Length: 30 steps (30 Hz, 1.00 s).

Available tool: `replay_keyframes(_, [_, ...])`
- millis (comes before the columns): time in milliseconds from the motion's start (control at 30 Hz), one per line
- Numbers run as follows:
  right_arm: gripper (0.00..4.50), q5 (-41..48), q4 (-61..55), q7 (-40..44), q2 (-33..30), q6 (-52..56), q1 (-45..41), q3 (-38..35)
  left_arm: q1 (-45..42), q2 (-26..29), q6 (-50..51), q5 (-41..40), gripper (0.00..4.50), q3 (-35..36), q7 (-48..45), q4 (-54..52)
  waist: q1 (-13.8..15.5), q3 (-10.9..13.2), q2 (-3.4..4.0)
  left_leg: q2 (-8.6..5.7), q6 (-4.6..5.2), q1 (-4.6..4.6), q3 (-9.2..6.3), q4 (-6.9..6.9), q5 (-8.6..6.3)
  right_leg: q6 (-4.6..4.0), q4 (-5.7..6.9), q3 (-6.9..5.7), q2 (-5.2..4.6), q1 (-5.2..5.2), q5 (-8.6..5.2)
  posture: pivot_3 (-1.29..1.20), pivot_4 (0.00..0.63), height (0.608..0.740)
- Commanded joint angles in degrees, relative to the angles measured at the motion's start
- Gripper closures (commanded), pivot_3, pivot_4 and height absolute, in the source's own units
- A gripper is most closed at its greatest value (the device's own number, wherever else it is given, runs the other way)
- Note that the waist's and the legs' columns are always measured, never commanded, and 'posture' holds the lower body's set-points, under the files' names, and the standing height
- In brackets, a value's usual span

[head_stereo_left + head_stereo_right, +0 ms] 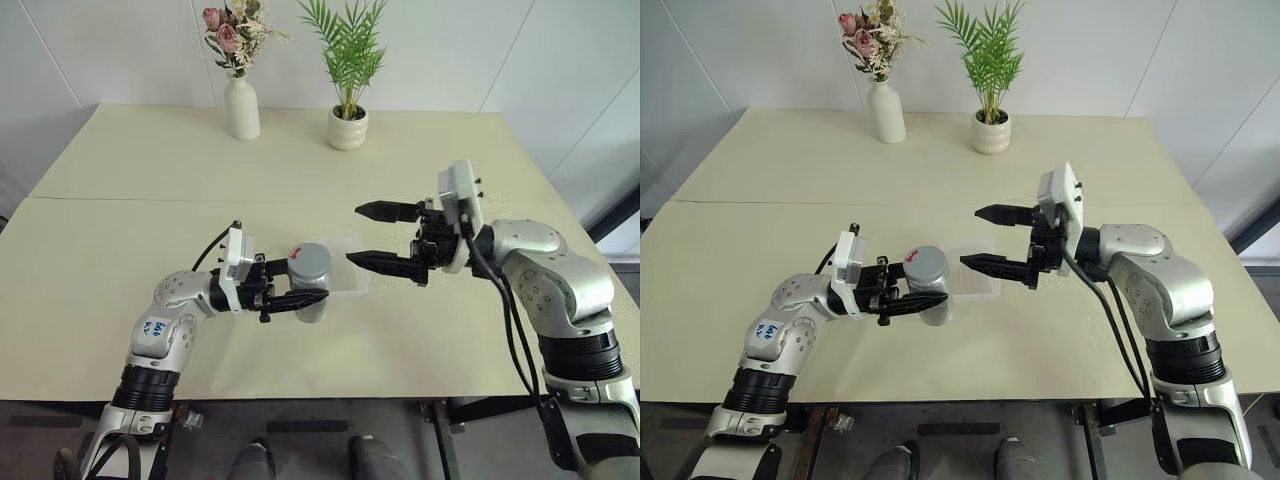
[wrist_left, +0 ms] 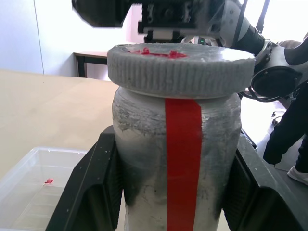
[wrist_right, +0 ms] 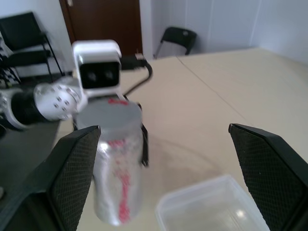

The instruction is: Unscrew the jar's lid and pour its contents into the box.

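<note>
My left gripper [image 1: 316, 291] is shut on the jar [image 2: 178, 159], a greyish cylinder with a red stripe, and holds it upright just above the table. The ribbed silver-grey lid [image 1: 308, 261] with a red mark sits on top of the jar. The contents are hidden inside. Just to the right of the jar, the clear shallow box [image 1: 352, 283] lies on the table. My right gripper [image 1: 353, 234] is open, its black fingers pointing at the jar from the right, above the box and apart from the lid. In the right wrist view the jar [image 3: 118, 178] and box [image 3: 211, 207] lie ahead of the spread fingers.
A white vase with flowers [image 1: 241, 105] and a small potted plant [image 1: 347, 125] stand at the far edge of the cream table [image 1: 120, 250]. The table's front edge runs just below both arms.
</note>
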Motion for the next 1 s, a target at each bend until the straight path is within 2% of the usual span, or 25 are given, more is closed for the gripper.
replay_keyframes(33, [0.01,1.2,-3.8,-2.2,2.0,1.0,-1.8,1.1,0.1,-0.2,-0.5,-0.7,2.31,0.4,-0.1,-2.0,0.1,0.0,0.0,0.0,0.0,0.0,-0.02,0.0,0.0,0.0,0.01,0.0,0.0,0.0,0.0,0.0,0.15,0.74])
replay_keyframes(333, [0.01,-6.2,-2.9,-4.6,4.8,-1.7,-3.4,8.1,-0.1,-0.3,-0.3,-0.8,2.31,0.4,0.0,-2.2,0.2,0.0,0.0,0.0,0.0,-0.03,-0.01,0.04,0.0,0.0,-0.01,0.0,-0.01,0.0,0.0,0.0,0.15,0.74])
replay_keyframes(1000, [0.01,-9.6,-2.8,-6.3,9.4,-1.3,-4.8,11.3,-0.1,-0.7,-0.3,-0.9,2.31,0.1,0.0,-2.1,0.1,0.0,0.0,0.0,0.01,-0.03,-0.01,0.04,0.0,0.0,0.01,-0.01,0.0,-0.01,0.0,0.0,0.15,0.74])
